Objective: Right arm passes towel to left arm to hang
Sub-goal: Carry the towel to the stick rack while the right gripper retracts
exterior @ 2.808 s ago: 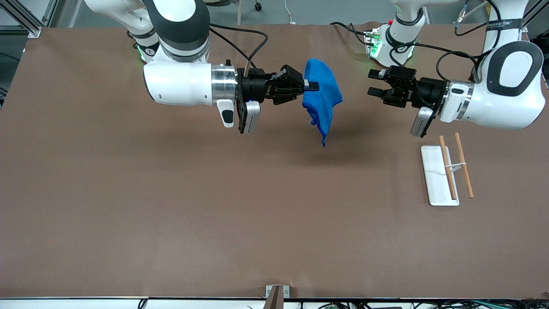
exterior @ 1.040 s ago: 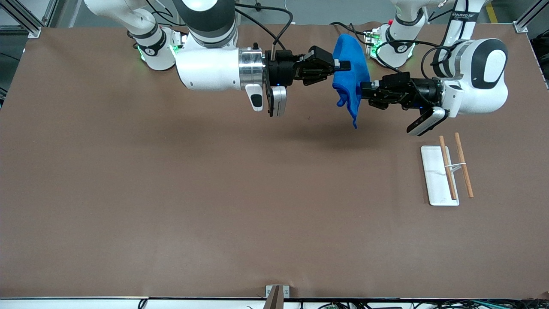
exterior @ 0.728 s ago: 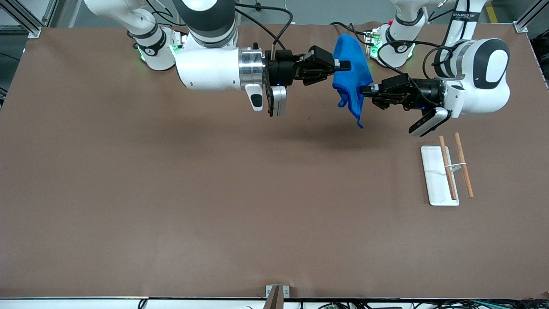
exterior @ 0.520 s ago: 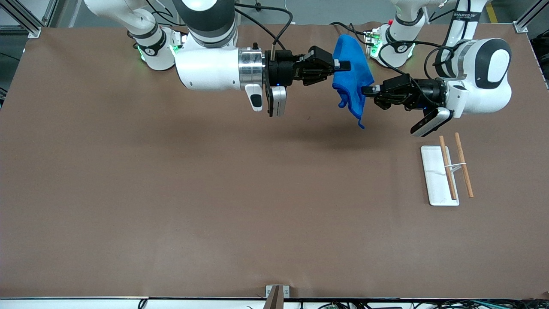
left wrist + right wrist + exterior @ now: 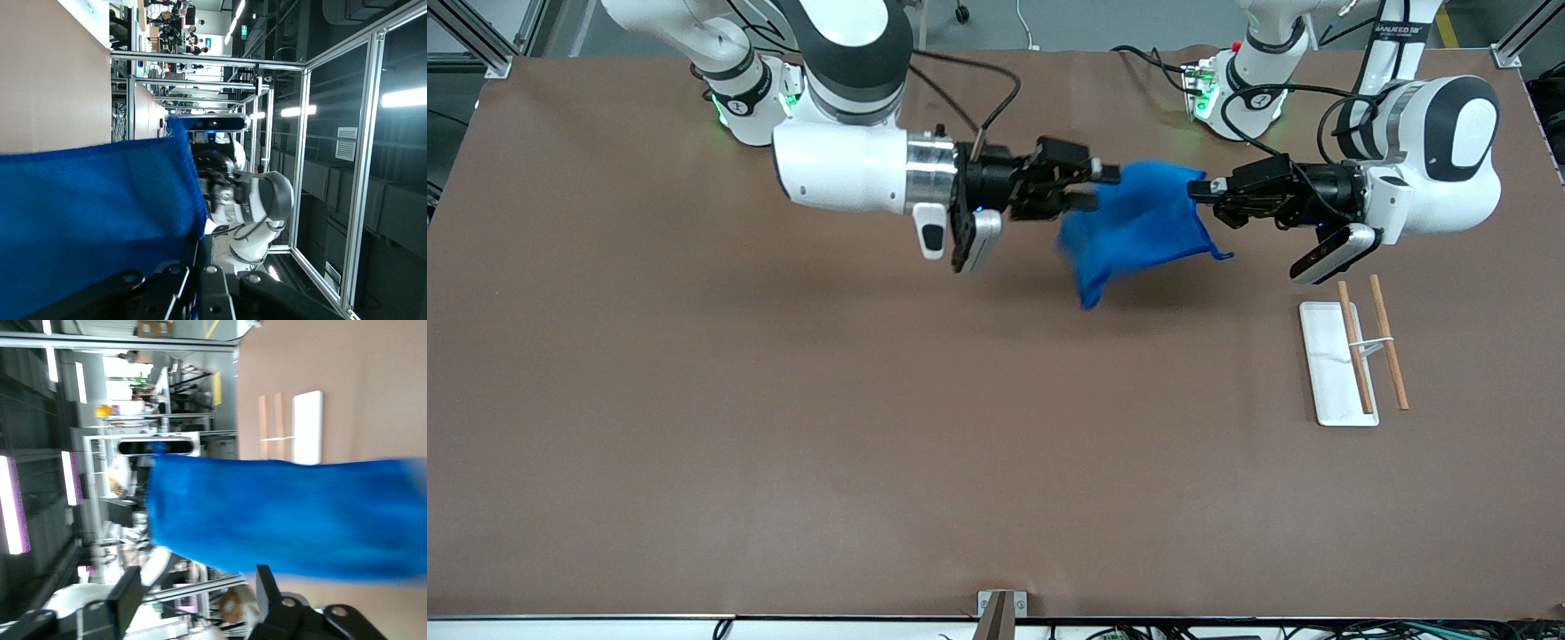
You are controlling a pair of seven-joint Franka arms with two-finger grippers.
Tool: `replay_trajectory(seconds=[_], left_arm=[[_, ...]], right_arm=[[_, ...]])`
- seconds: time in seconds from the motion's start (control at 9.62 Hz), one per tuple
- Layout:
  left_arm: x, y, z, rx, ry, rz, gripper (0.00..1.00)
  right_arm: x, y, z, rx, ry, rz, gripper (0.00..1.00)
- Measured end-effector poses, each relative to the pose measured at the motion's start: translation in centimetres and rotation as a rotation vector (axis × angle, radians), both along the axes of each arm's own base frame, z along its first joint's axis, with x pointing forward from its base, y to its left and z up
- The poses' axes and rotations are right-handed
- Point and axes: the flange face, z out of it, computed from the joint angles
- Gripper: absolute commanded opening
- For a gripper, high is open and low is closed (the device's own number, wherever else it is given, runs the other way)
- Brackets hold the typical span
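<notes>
Towel in left claw, airborne.

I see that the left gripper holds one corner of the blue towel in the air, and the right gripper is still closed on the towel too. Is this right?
One part is wrong. In the front view the right gripper is open, its fingers spread and the towel free of them. The rest holds: the left gripper grips one corner of the towel, which hangs in the air over the table.

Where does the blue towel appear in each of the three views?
Front view: the towel hangs between the two tools, above the table.
Left wrist view: it fills the lower part.
Right wrist view: a blue band across the middle.
Shared landmark: the white rack base, in front and right wrist views.
</notes>
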Motion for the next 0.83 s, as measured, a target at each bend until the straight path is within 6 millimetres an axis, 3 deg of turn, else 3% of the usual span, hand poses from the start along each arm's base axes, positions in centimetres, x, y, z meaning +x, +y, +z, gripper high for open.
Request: replay_trajectory(seconds=[0.31,0.62,0.83], left_arm=[[1.0,3.0,0.9,0.135,0.000,-0.011,0.00],[1.9,7.6,2.2,0.458,-0.032,-0.078,0.00],[2.7,9.4,3.3,0.685,-0.077,-0.104,0.00]], right_arm=[[0.8,-8.1,-1.7,-0.283,-0.115,-0.010,1.00],[3.7,-19.3,-6.1,-0.570,-0.172,-0.063,1.00],[6.4,-27.7,-7.3,-0.720,-0.174,-0.094,1.00]])
